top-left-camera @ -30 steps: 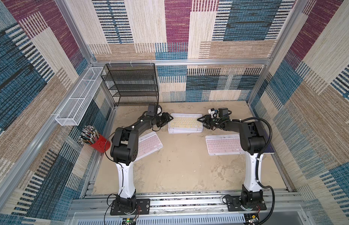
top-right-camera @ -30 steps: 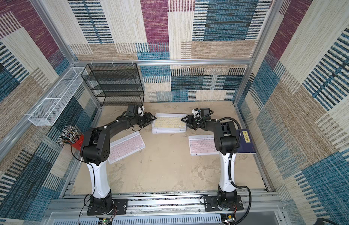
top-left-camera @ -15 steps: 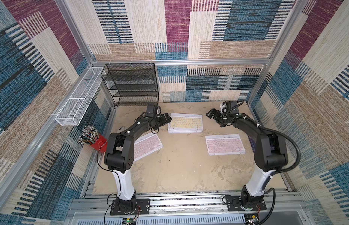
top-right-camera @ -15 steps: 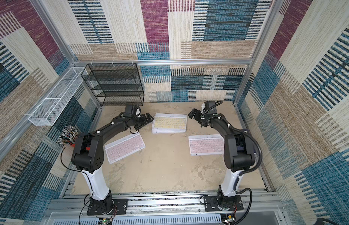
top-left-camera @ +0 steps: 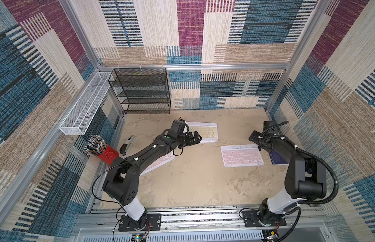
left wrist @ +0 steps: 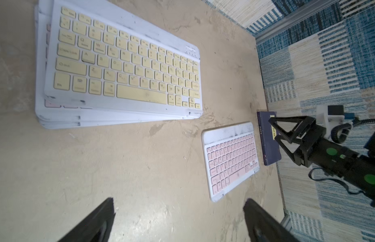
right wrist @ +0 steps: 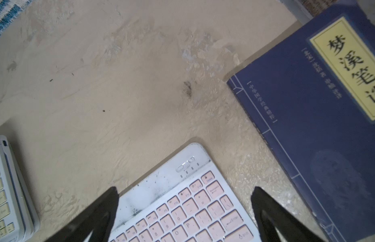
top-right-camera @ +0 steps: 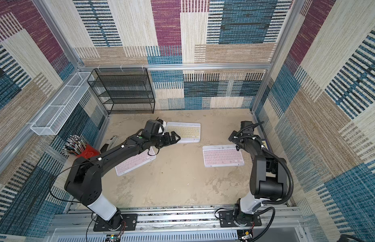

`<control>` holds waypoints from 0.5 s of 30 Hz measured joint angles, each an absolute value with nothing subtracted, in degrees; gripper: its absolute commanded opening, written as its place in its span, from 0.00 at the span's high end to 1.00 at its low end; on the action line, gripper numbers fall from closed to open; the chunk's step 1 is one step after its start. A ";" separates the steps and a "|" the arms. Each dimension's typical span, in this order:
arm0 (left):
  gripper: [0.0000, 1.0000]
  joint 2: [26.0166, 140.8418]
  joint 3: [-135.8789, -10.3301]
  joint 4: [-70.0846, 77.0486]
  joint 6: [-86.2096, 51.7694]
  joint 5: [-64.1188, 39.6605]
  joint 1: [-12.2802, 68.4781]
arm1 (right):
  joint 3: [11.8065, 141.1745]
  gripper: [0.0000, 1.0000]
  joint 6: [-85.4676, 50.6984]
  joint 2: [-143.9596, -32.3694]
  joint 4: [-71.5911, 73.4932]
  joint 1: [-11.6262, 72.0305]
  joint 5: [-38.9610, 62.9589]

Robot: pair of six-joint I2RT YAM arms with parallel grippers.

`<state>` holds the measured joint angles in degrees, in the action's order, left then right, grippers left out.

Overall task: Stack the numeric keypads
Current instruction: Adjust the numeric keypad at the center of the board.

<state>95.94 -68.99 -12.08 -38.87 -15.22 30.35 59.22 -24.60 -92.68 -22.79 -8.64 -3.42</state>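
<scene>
Keypads with scuffed white frames are spread over the sandy tabletop (top-left-camera: pixel 192 184). A yellow-keyed keypad (left wrist: pixel 123 67) is laid atop a slightly fanned stack (left wrist: pixel 56 123) near the back. A pink-keyed keypad (top-left-camera: pixel 242 155) lies flat toward the right. A second pink keypad (top-right-camera: pixel 134 162) is partly hidden beneath the left arm. The left gripper (left wrist: pixel 179 202) and right gripper (right wrist: pixel 185 189) are spread wide, with nothing held.

Both arms extended fwd; L end effector (left wrist: pixel 179 200) & R end effector (right wrist: pixel 185 188) w/ jaws spread wide.
</scene>
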 measured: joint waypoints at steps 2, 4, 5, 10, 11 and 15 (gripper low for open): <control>0.01 96.92 -68.51 -12.08 -38.87 -15.31 30.65 | 58.26 0.00 -24.60 -93.54 -21.65 -8.78 -3.03; 0.01 97.82 -68.36 -12.16 -38.87 -15.42 31.88 | 57.47 0.00 -24.60 -94.50 -21.10 -8.93 -3.01; 0.01 98.13 -68.36 -12.10 -38.87 -15.42 32.53 | 57.56 0.00 -24.60 -95.26 -20.75 -8.97 -3.01; 0.01 99.59 -69.12 -12.40 -38.83 -15.20 35.24 | 57.71 0.02 -24.38 -97.97 -19.31 -9.08 -3.81; 0.01 99.88 -69.12 -12.36 -38.85 -15.20 35.64 | 57.67 0.02 -24.36 -98.43 -19.07 -9.13 -3.84; 0.00 102.32 -69.91 -12.21 -38.85 -15.25 37.23 | 57.58 0.02 -23.94 -100.60 -18.26 -9.39 -3.38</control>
<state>102.32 -69.91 -12.21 -38.85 -15.25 37.23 57.58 -23.94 -100.60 -18.26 -9.39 -3.38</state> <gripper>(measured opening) 0.998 0.984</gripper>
